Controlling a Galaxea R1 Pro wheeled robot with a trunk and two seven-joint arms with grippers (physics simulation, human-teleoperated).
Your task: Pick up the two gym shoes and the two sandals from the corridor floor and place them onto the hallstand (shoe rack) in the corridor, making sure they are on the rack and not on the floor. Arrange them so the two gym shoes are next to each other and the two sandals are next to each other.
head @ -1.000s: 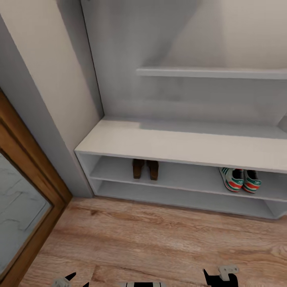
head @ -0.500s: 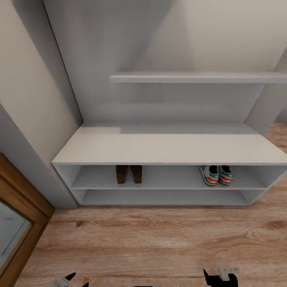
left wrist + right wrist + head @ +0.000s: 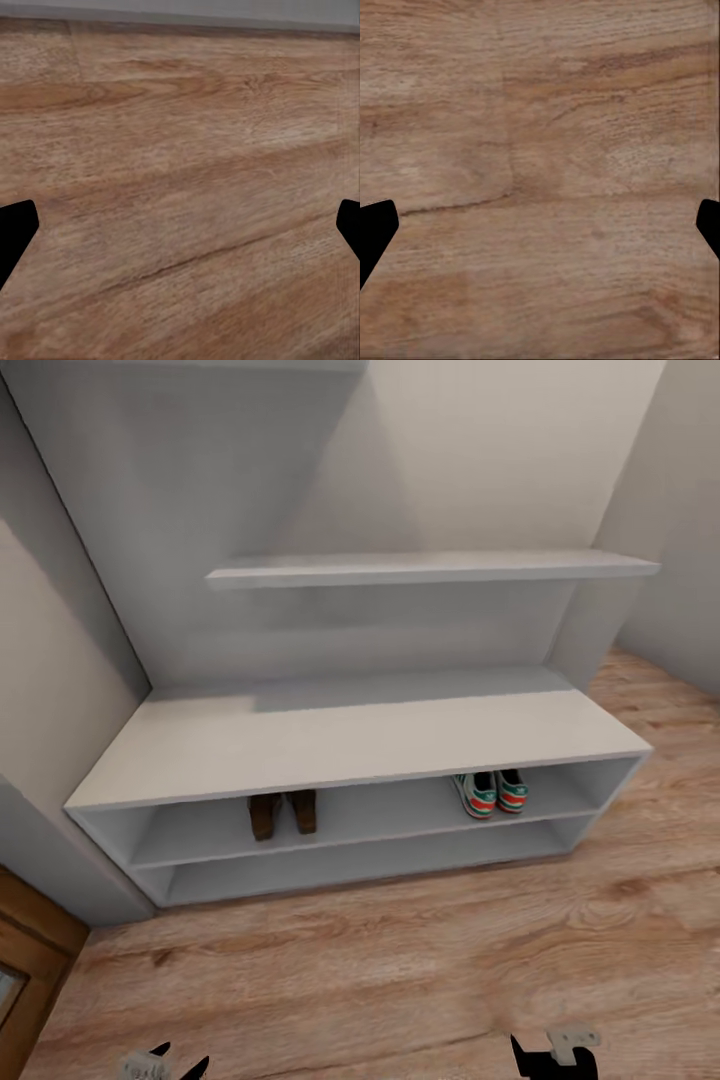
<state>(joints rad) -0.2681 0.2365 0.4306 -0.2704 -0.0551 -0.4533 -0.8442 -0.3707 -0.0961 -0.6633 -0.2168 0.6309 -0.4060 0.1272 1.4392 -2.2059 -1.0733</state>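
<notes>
The pale grey hallstand (image 3: 330, 745) stands against the wall, with the corridor floor (image 3: 400, 970) in front of it. On its inner upper shelf the two dark-brown sandals (image 3: 283, 813) lie side by side at the left. The two gym shoes (image 3: 490, 792) sit side by side on the same shelf at the right. My left gripper (image 3: 178, 1062) and right gripper (image 3: 548, 1055) hang low at the near edge of the head view, far from the rack. In the wrist views the left gripper (image 3: 180, 232) and right gripper (image 3: 540, 232) are open over bare planks, holding nothing.
A long wall shelf (image 3: 430, 568) runs above the bench. A wooden door frame (image 3: 30, 950) stands at the near left. A grey wall (image 3: 670, 560) closes the right side, with floor running past the rack's right end.
The whole head view has swung to the right, so the rack sits further left and its right end now shows. Shoes, sandals and both grippers have kept their places.
</notes>
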